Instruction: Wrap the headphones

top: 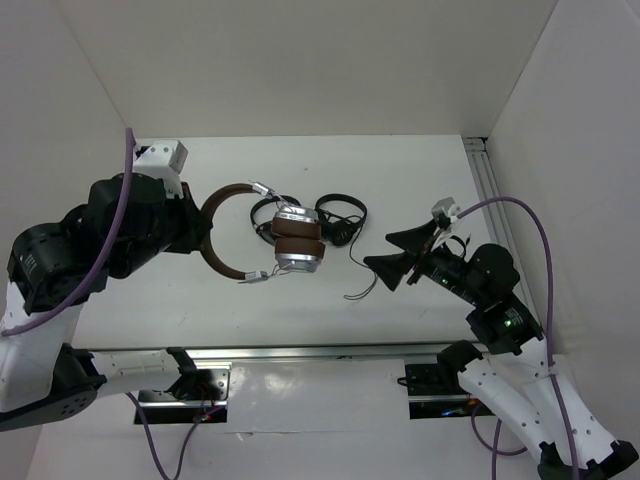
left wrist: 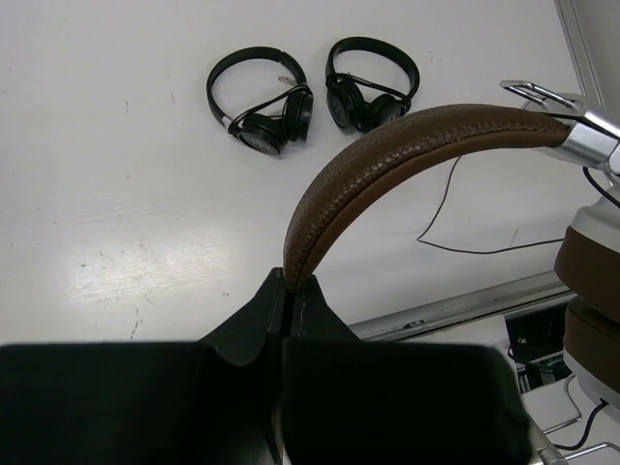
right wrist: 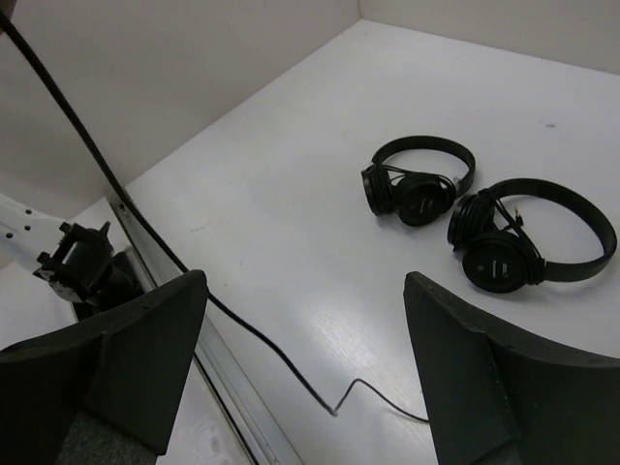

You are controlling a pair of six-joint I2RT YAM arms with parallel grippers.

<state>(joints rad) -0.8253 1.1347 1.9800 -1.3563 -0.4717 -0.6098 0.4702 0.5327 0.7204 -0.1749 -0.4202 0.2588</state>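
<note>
The headphones have a brown headband (top: 222, 236), silver earcups with brown pads (top: 298, 243) and a thin black cable (top: 368, 285). My left gripper (top: 203, 236) is shut on the headband and holds the headphones above the table. The left wrist view shows the jaws (left wrist: 289, 286) pinching the headband (left wrist: 407, 145), with the earcups (left wrist: 591, 281) hanging at the right. The cable (left wrist: 455, 232) trails onto the table. My right gripper (top: 380, 250) is open and empty just right of the earcups. In the right wrist view (right wrist: 305, 281) the cable (right wrist: 252, 329) runs between its fingers.
Two small all-black headphones (top: 342, 218) (top: 268, 214) lie on the table behind the earcups. They also show in the left wrist view (left wrist: 260, 102) (left wrist: 371, 82) and the right wrist view (right wrist: 417, 179) (right wrist: 528, 237). A metal rail (top: 300, 350) runs along the near edge and another (top: 488, 190) along the right wall.
</note>
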